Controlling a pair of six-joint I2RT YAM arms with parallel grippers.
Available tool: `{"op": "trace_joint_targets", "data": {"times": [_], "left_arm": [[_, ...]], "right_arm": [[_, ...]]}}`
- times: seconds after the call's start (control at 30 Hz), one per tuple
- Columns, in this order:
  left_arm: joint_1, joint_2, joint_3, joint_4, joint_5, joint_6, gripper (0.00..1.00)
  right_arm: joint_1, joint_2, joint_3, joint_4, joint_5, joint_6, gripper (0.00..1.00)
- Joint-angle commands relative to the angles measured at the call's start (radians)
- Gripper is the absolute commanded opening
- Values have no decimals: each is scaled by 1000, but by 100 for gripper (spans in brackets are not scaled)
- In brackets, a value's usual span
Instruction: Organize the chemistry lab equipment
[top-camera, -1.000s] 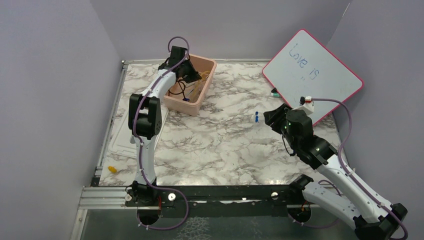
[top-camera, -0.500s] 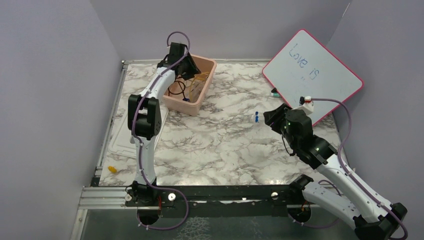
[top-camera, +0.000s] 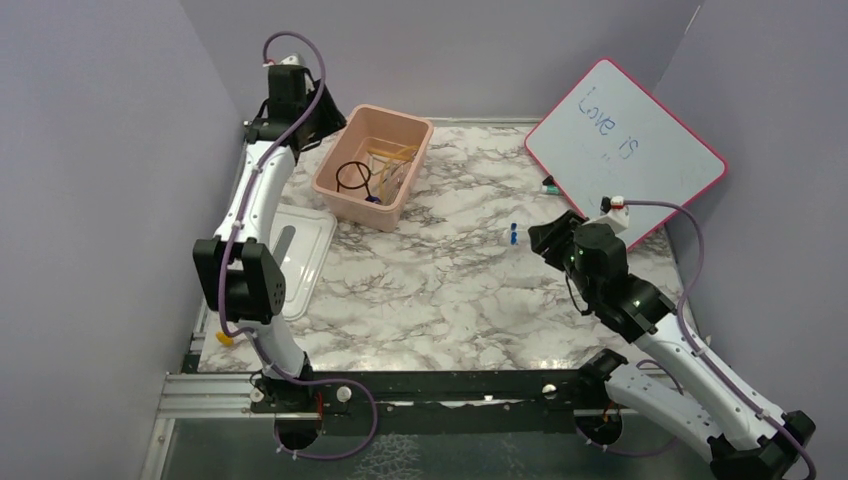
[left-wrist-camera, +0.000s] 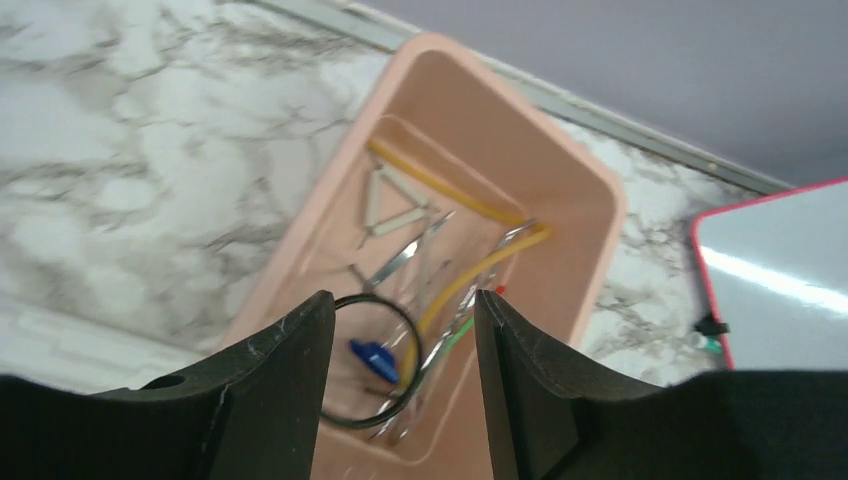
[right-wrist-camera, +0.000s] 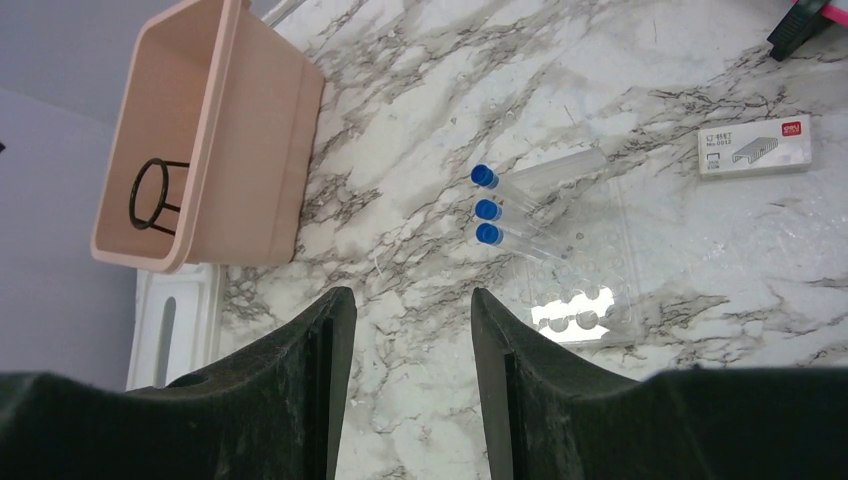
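The pink tub (top-camera: 358, 211) stands at the back left and holds the lab equipment. In the left wrist view it contains a black wire ring (left-wrist-camera: 345, 415), a small blue piece (left-wrist-camera: 372, 360), an amber rubber tube (left-wrist-camera: 478, 270), thin metal tongs (left-wrist-camera: 400, 262) and a green-handled tool (left-wrist-camera: 456, 335). My left gripper (top-camera: 322, 122) hangs open and empty above the tub's back-left corner. Three blue-capped test tubes (right-wrist-camera: 500, 210) lie on the marble beside a clear rack (right-wrist-camera: 580, 292). Near them my right gripper (top-camera: 541, 240) hovers open, holding nothing.
A white lid (top-camera: 292, 258) lies left of the tub. The red-framed whiteboard (top-camera: 625, 148) leans at the back right, with a marker (top-camera: 550, 185) at its foot. A white staple box (right-wrist-camera: 753, 146) sits near the rack. A yellow bit (top-camera: 225, 339) lies at the front left.
My left gripper opened inside the tub, then rose out of it toward the back left, uncovering the contents. The right arm has stayed still.
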Motion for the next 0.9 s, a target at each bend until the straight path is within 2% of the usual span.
{"op": "trace_joint_targets", "data": {"times": [0.0,0.17,0.33,0.5,0.63,0.87], "left_arm": [[84,-152,-175,-49,-112,68,56],[169,-289,-385,-52,-134,73,54],[178,-429,-652,-37,-90,18,50],[177,-523,-869,21,-44,-46,60],[177,-504,-959,97,54,-38,62],[178,-357,-984,115,115,-1,62]], "right_arm": [[-5,-30,-24,33,6,-31,51],[-6,-24,-47,64,-21,-48,51],[-6,-6,-57,89,-76,-74,51],[-6,13,-61,117,-112,-103,51],[-5,38,-55,143,-143,-117,51],[-6,54,-42,149,-160,-129,53]]}}
